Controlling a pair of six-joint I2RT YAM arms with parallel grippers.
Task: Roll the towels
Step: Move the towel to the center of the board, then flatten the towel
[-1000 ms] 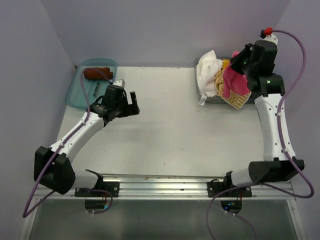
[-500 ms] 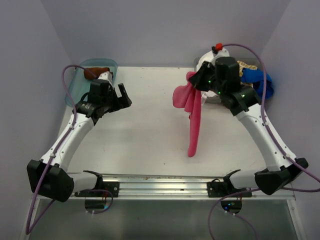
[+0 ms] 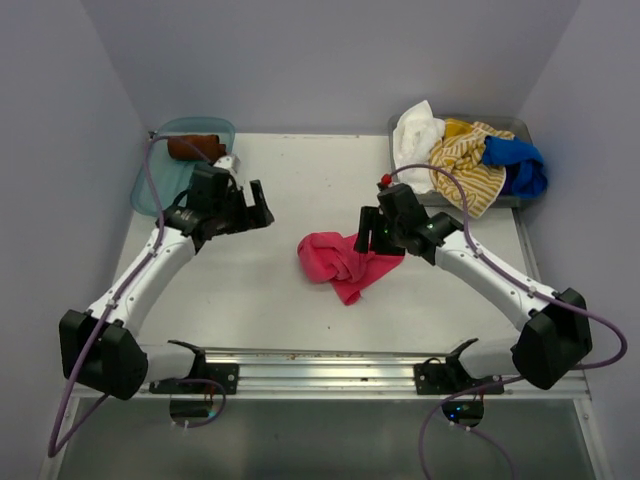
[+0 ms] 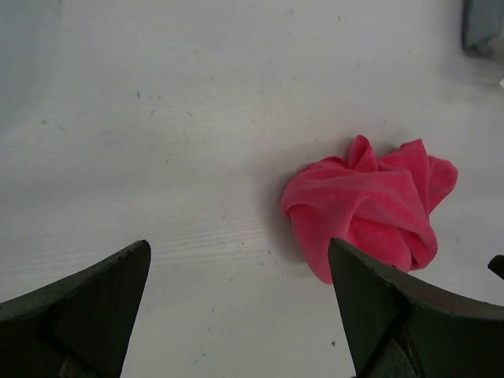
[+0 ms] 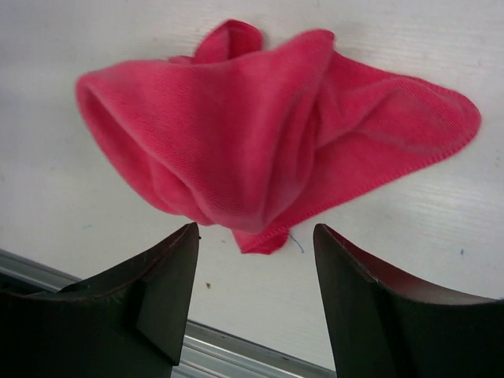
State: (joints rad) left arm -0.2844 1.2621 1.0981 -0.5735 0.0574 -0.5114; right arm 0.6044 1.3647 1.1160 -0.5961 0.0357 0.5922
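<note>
First, flatten before rolling: pinch two corners of the pink towel [image 3: 342,262], one per pincer, and pull apart until smooth. Crumpled, soft, folded over itself in a heap, lying on the table [image 3: 290,175] just beside the right pincer [image 3: 364,240], spread wide and holding nothing. Likewise wide and empty, well apart: left pincer [image 3: 258,203].

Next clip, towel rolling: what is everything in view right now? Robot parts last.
pink towel: one, hot pink, crumpled mid-table
rust-brown towel: one, rolled, in the teal tray
white towel: one, left end of the grey bin
striped towel: one, yellow-and-white, draped over the bin's front
blue towel: one, right end of the bin
teal tray: one, translucent, far-left corner
grey bin: one, far-right corner
table: one, white
left gripper: open, empty, left of the pink towel
right gripper: open, at the pink towel's edge
</note>
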